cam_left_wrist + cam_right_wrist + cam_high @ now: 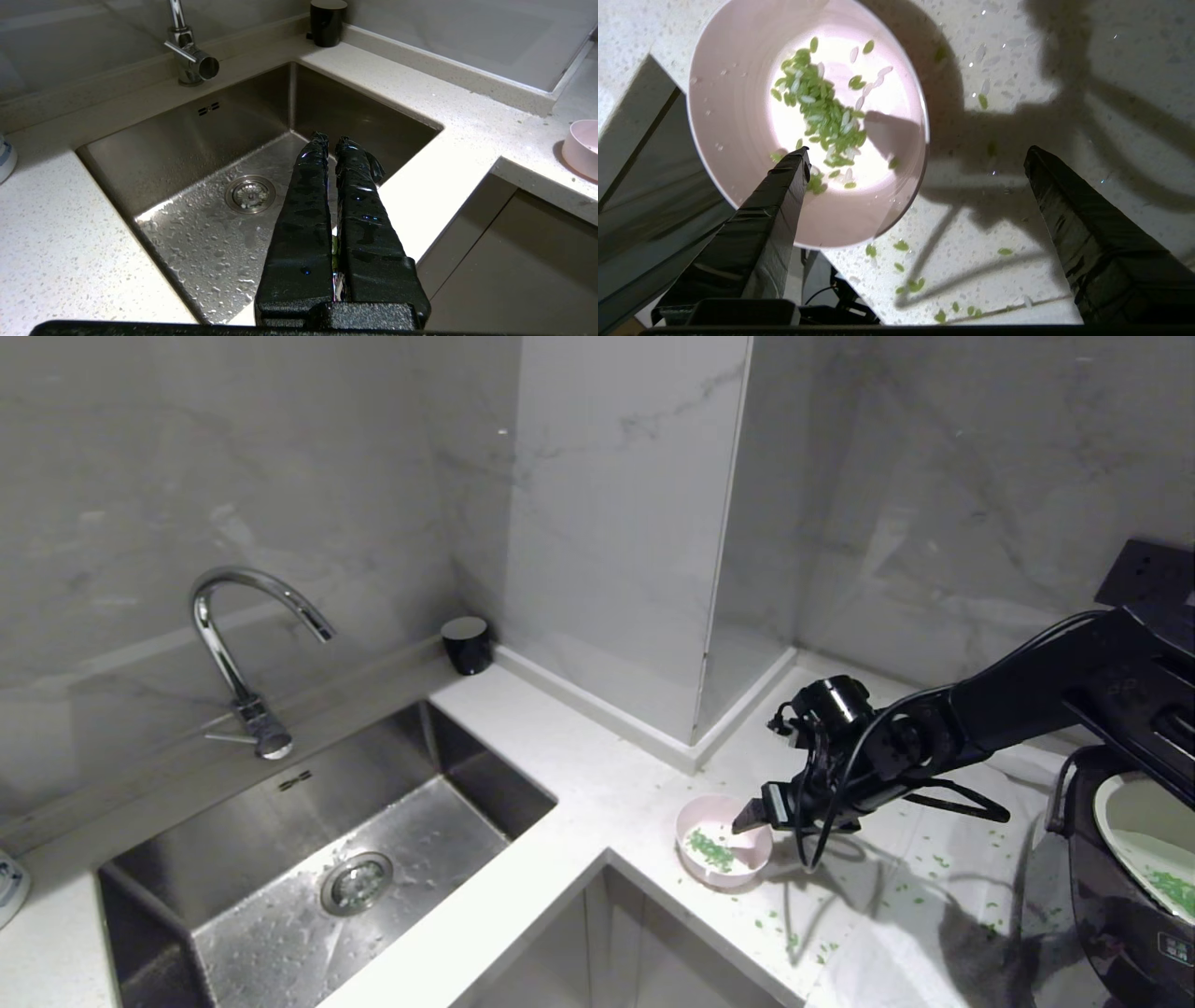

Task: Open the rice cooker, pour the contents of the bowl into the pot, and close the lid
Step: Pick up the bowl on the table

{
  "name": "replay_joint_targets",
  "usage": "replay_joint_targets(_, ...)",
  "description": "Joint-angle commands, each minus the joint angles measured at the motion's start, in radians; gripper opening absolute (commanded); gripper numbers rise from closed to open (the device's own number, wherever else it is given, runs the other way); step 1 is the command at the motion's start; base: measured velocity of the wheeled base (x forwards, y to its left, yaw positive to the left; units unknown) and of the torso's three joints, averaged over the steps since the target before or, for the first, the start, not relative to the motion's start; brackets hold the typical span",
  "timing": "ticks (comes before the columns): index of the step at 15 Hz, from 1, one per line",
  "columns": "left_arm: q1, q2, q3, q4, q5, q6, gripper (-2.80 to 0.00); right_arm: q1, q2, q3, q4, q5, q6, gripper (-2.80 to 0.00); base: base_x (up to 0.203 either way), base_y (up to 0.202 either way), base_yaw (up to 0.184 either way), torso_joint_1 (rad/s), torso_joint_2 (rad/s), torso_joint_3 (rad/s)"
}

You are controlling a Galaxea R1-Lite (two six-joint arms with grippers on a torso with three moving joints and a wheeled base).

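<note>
Bowl (724,841) sits upright on the white desk (579,784) near its front corner in the head view, mouth facing up; being round, it has no long axis. One bowl is there, with one small heap of green contents (709,849) inside and many loose green bits scattered over the desk toward the rice cooker (1111,896). One cooker stands at the right edge, its pot (1148,845) uncovered and holding some green bits; its lid cannot be made out. The right tool (752,814) hangs over the bowl's right rim. From the left wrist, the left tool (331,140) has its two fingers nearly closed with something small between them, hovering above the steel sink (196,140), with one tap (189,51) and one black cup (327,21) behind. From the right wrist, the right tool (915,156) stands wide apart and holds nothing: one finger (784,186) lies over the bowl's inside, the other over bare desk beside it; whether either touches the bowl cannot be told.
</note>
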Motion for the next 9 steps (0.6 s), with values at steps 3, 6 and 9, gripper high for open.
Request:
replay_joint_targets(3, 0.000, 0.000, 0.012, -0.001, 0.000, -0.001, -2.80, 0.008, 0.038, -0.017, 0.001, -0.050, -0.003, -2.80, 0.000, 0.000, 0.000, 0.000, 0.00, 0.000)
replay_joint_targets(6, 0.000, 0.000, 0.014, -0.002, 0.000, -0.001, -2.80, 0.013, 0.039, -0.017, 0.001, -0.051, -0.003, -2.80, 0.000, 0.000, 0.000, 0.000, 0.00, 0.000)
replay_joint_targets(9, 0.000, 0.000, 0.014, -0.002, 0.000, -0.001, -2.80, 0.036, 0.029, -0.015, 0.003, -0.071, 0.002, -2.80, 0.000, 0.000, 0.000, 0.000, 0.00, 0.000)
